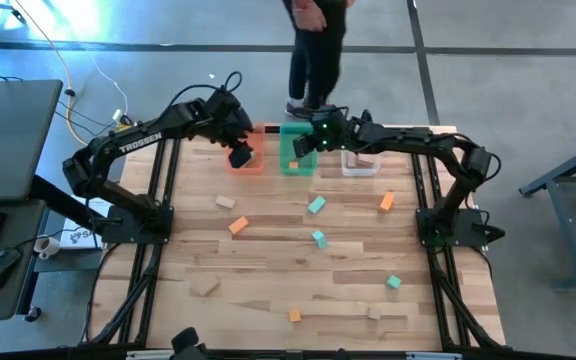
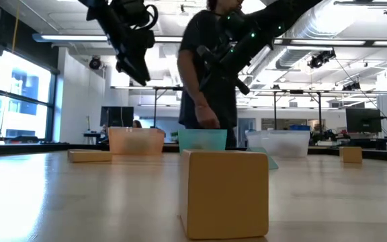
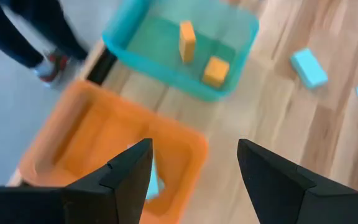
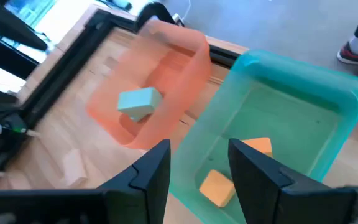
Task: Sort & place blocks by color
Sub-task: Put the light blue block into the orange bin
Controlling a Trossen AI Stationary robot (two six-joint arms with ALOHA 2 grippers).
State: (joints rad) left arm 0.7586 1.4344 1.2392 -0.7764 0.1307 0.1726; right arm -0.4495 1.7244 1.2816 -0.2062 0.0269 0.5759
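Observation:
My left gripper (image 3: 194,149) hangs open and empty over the orange tray (image 1: 248,162), where one teal block (image 3: 153,180) lies. My right gripper (image 4: 199,149) is open above the green tray (image 1: 298,162), with nothing between its fingers. Two orange blocks (image 4: 257,147) (image 4: 217,186) rest on that tray's floor. Loose blocks lie on the table: teal ones (image 1: 316,205) (image 1: 319,238) (image 1: 393,282), orange ones (image 1: 238,226) (image 1: 386,201) (image 1: 294,315) and tan ones (image 1: 226,201) (image 1: 205,288).
A clear tray (image 1: 360,163) stands to the right of the green one at the far edge. A person (image 1: 318,50) stands just beyond the trays. An orange block (image 2: 224,193) sits close to the low camera near the front edge. A desk (image 1: 8,140) stands off the table's left.

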